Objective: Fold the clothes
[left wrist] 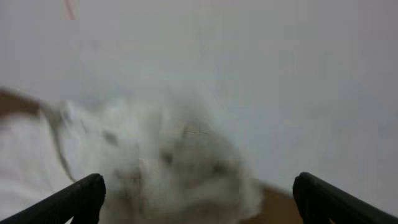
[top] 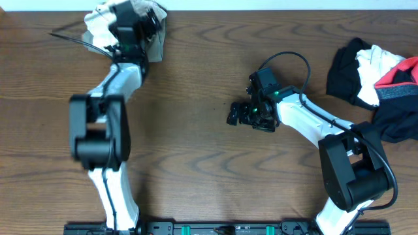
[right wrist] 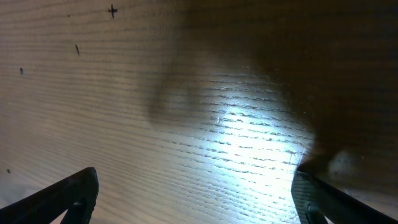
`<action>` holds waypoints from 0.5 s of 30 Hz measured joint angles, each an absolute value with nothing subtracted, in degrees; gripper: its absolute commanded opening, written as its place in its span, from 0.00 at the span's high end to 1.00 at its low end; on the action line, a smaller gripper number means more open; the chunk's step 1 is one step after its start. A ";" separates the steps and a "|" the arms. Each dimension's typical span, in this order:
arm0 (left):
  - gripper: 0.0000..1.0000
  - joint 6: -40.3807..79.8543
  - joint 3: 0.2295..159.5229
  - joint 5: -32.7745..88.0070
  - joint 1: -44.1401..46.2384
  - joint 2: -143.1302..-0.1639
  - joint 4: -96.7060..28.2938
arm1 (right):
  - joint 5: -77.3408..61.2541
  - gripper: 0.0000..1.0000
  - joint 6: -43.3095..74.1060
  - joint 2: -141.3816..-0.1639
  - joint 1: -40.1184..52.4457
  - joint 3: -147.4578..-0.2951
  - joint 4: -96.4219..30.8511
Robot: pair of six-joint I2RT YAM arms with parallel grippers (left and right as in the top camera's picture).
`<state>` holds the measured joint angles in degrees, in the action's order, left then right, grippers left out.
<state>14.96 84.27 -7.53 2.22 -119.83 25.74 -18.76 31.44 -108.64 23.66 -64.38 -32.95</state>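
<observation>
A small heap of clothes, white (top: 98,19) and khaki (top: 157,40), lies at the table's far left edge. My left gripper (top: 136,23) hangs right over it. In the left wrist view a blurred white garment (left wrist: 168,155) fills the space below my left gripper (left wrist: 199,205), whose black fingers (left wrist: 81,199) stand wide apart, open and not clamping the cloth. A second heap of clothes, black (top: 346,72), white (top: 375,62) and red (top: 401,78), lies at the right edge. My right gripper (top: 236,114) stands open over bare wood mid-table, with nothing between its fingertips (right wrist: 329,199).
The wooden table (top: 196,176) stretches between the two heaps. A thin dark cable runs out from my left arm. A black cable (top: 287,59) loops above the right wrist. A pale wall (left wrist: 298,74) rises behind the left heap.
</observation>
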 measured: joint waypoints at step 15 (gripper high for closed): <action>0.02 15.05 84.68 -7.68 8.19 -68.73 -27.16 | -19.86 0.01 31.16 -108.71 23.66 -64.29 -32.58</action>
